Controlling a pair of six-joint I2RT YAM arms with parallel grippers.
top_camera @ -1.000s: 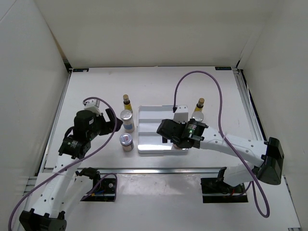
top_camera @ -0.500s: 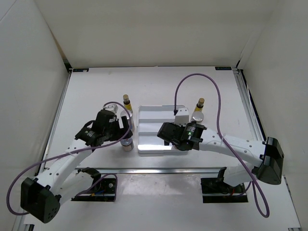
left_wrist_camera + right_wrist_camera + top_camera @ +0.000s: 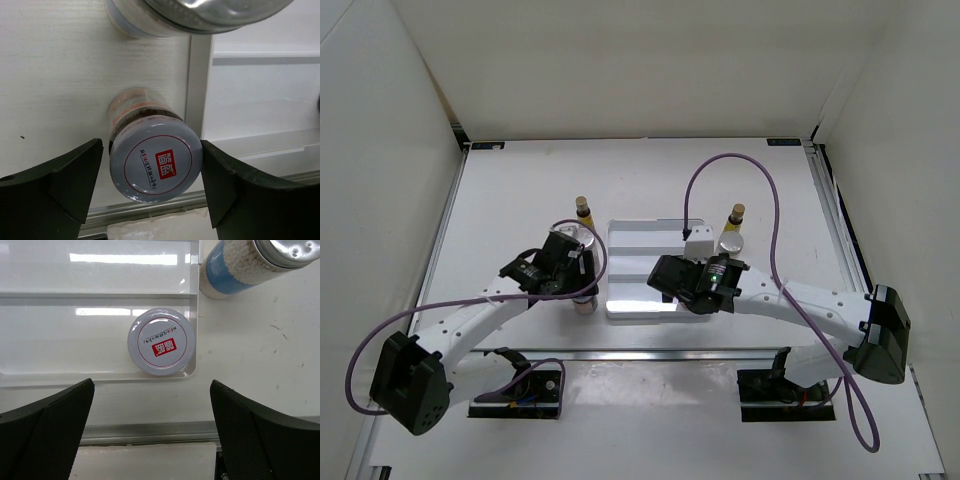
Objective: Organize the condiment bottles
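1. Top view: left gripper [image 3: 582,288] is directly over the short jar [image 3: 583,304] on the worktop [image 3: 520,190], just left of the tray [image 3: 640,240].
2. Left wrist: the jar's upright, with the lid between spread jaws, not clamped yet.
3. Right wrist: right gripper [image 3: 152,384] is wide open and empty, and the second short jar [image 3: 161,341] sits in the tray corner.

Pale lid w/ red ring & sq mark on short jar [image 3: 156,161]; tall jar [image 3: 225,276] blue-labelled.
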